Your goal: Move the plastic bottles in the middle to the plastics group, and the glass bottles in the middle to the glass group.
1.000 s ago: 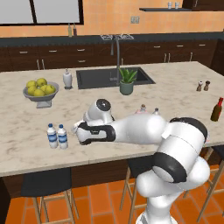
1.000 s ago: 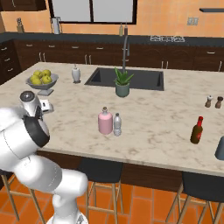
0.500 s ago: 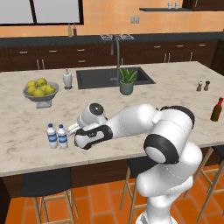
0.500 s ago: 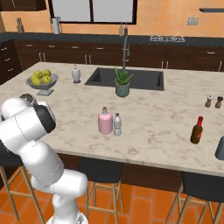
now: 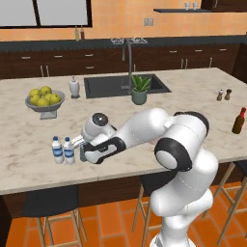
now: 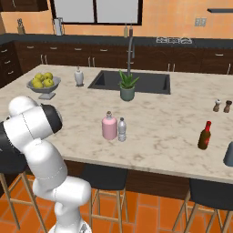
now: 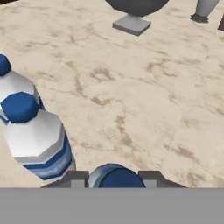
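now my gripper (image 7: 113, 178) is clamped on the upright blue-teal bottle (image 7: 114, 175), low over the worktop (image 7: 144, 100), with the labelled water bottles (image 7: 37, 142) just beside it.

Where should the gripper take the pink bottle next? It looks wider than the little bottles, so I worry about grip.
Grip the pink bottle at its narrow pale neck, from above or its left side: the clear bottle stands close on its right, and the body is fat.
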Robot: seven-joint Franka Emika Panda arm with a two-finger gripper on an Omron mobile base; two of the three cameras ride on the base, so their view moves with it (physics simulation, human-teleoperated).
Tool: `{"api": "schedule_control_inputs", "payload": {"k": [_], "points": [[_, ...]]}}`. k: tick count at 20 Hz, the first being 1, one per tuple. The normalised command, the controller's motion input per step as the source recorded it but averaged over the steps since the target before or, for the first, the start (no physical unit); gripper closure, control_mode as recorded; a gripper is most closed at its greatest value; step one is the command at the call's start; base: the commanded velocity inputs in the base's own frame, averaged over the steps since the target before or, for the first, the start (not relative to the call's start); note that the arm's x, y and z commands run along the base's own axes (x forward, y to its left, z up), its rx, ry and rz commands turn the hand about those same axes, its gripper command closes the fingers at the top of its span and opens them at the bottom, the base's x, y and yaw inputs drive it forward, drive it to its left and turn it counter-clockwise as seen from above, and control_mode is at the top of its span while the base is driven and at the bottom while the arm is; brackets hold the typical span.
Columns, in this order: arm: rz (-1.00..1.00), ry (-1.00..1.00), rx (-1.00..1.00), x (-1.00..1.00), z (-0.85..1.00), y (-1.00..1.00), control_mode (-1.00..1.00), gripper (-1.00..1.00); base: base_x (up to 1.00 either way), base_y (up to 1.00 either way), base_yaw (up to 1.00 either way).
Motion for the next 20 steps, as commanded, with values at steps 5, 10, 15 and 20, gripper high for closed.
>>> {"api": "schedule_control_inputs", "payload": {"k": [5, 10, 15, 20], "points": [[0.0, 0.0, -0.01, 0.03, -0.29, 0.03, -1.0, 1.0, 0.0, 0.0, 0.0], [0.0, 0.0, 0.0, 0.0, -0.28, 0.01, -1.0, 1.0, 0.0, 0.0, 0.0], [0.0, 0.0, 0.0, 0.0, -0.24, -0.02, -1.0, -1.0, 0.0, 0.0, 0.0], [0.0, 0.0, 0.0, 0.0, -0.05, -0.06, -1.0, -1.0, 0.0, 0.0, 0.0]]}}
